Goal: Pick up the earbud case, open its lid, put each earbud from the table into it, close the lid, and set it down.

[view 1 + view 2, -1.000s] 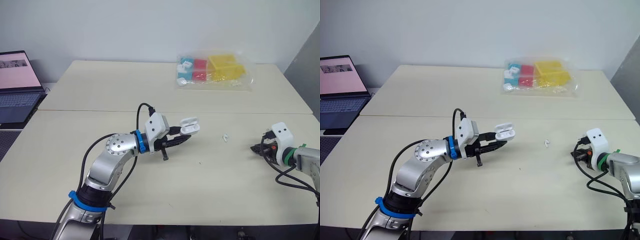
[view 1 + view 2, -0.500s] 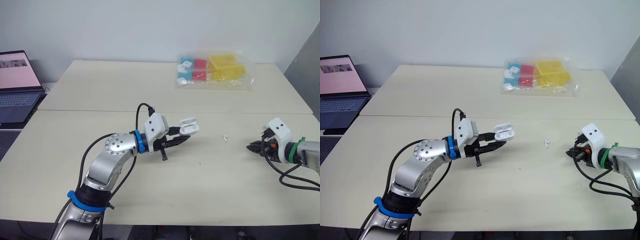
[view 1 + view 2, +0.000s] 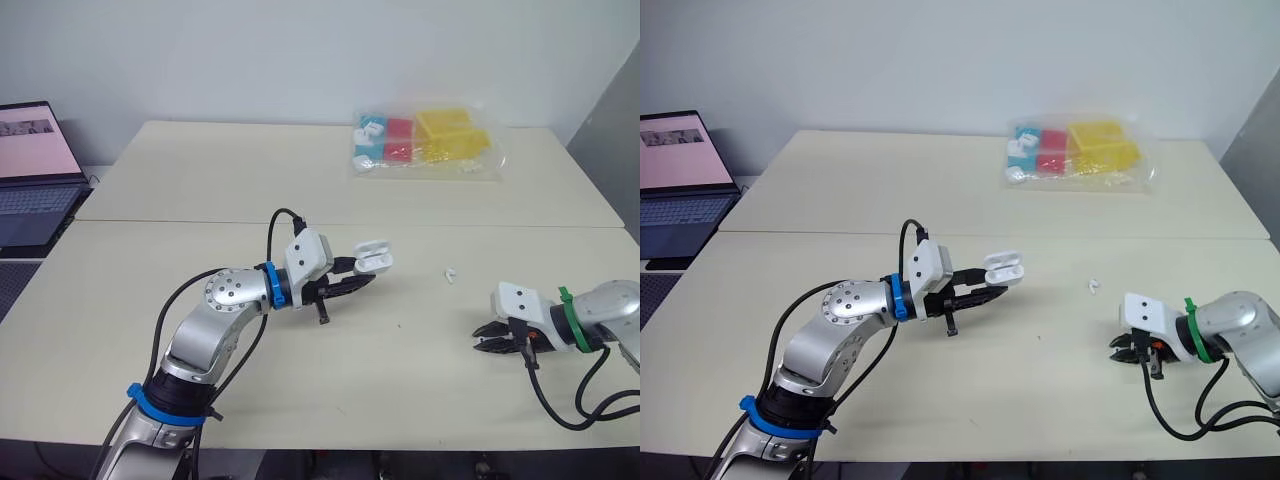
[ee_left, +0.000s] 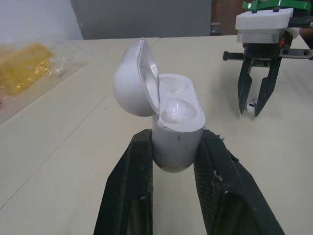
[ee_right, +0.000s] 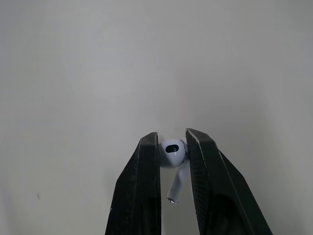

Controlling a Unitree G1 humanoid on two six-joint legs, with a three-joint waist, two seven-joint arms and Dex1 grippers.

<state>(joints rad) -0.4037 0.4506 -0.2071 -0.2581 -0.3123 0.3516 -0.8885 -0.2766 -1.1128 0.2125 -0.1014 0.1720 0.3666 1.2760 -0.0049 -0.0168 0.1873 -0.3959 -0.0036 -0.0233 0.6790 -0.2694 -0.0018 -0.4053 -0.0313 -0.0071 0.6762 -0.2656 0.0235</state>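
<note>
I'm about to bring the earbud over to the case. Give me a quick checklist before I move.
1. Hold of left gripper on earbud case: clamped, ok.
2. Case lid open: ok.
3. Hold of right gripper on earbud: pinched, ok.
4. Free socket in the case: ok.
5. The second earbud lies on the table, apart from both grippers: ok.

earbud case point(image 4: 176, 128): 1, earbud point(image 5: 172, 152) point(image 3: 451, 272): 2, laptop point(image 3: 35, 170): 1, plastic bag point(image 3: 428, 142): 1.
</note>
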